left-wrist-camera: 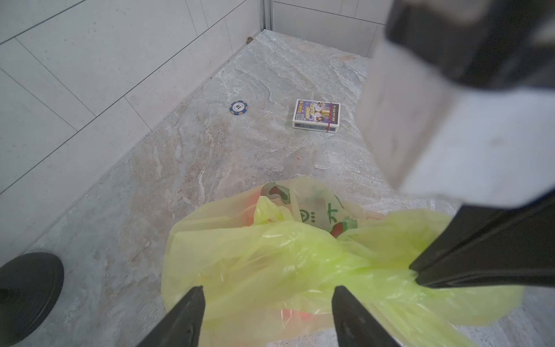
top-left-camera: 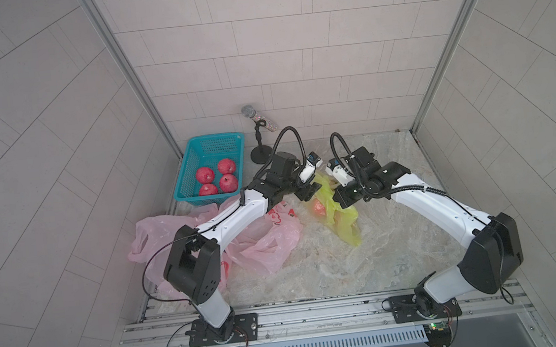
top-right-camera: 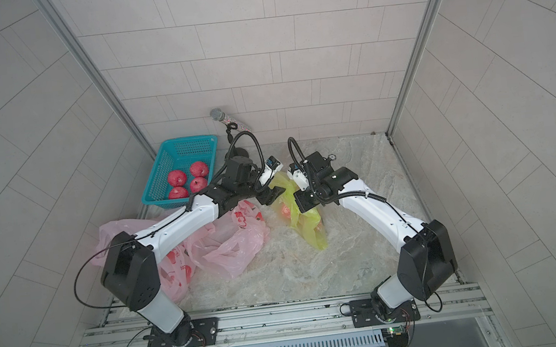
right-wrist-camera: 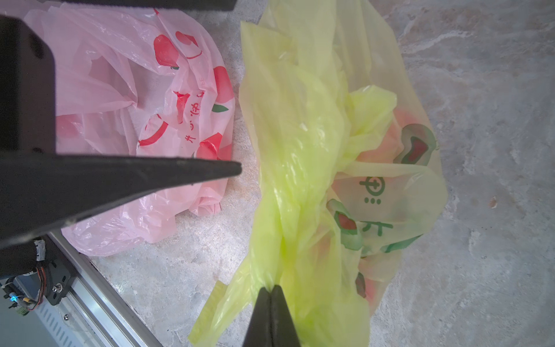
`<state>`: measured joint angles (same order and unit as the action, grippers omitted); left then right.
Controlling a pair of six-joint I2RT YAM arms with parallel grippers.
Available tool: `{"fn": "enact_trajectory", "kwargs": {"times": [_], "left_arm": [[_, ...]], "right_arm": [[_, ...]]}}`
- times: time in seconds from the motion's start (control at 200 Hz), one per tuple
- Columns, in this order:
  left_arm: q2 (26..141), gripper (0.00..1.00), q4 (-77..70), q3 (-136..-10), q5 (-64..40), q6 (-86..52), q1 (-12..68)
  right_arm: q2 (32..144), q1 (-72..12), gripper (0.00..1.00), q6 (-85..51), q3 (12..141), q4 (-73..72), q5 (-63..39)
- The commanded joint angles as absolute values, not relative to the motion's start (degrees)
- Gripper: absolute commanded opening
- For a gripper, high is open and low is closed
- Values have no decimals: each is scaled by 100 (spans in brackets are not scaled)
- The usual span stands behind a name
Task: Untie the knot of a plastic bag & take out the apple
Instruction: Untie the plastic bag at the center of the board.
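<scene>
Closest to the lens in the right wrist view, the right claw (right-wrist-camera: 271, 290) is pinched tight on a twisted strand of the yellow-green plastic bag (right-wrist-camera: 300, 135), with no gap showing between its tips. The left claw (left-wrist-camera: 268, 289) hangs over the same bag with its jaws spread wide, gripping nothing. The bag lies on the table (top-left-camera: 382, 241) between the two arms, and the apple (top-left-camera: 319, 207) shows as a red glow through the film. A bunched lump further up looks like the knot (right-wrist-camera: 371, 102) (whether it is already loosened, I cannot tell).

The step in hand seems to be taking a second hold so the two strands can be drawn apart. The left claw would do best to close on the opposite strand close to the knot, not on the loose body of the bag. Pull slowly and sideways, keeping low, so the apple's weight anchors the bag. Thin film stretches and tears, and a hard tug may tighten the knot. The pink bags (top-left-camera: 269, 242) lie just beside it, so keep clear of them.
</scene>
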<state>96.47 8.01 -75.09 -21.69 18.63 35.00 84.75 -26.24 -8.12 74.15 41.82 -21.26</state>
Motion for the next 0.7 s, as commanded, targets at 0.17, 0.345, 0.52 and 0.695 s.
{"fn": "enact_trajectory", "kwargs": {"times": [0.17,0.345,0.52,0.695], "left_arm": [[9847,71,729,-7527,-2358,3048,3578],[10097,63,788,-7761,-2470,3156,3621],[10298,48,925,-7946,-2477,3170,3725],[10353,17,1225,-8212,-2598,3045,3731]], "right_arm": [[8240,-2637,0,-668,7411,4368,-2420],[8208,-2637,0,-664,7401,4399,-2479],[8192,-2632,0,-661,7392,4441,-2496],[8149,-2631,0,-658,7333,4489,-2518]]}}
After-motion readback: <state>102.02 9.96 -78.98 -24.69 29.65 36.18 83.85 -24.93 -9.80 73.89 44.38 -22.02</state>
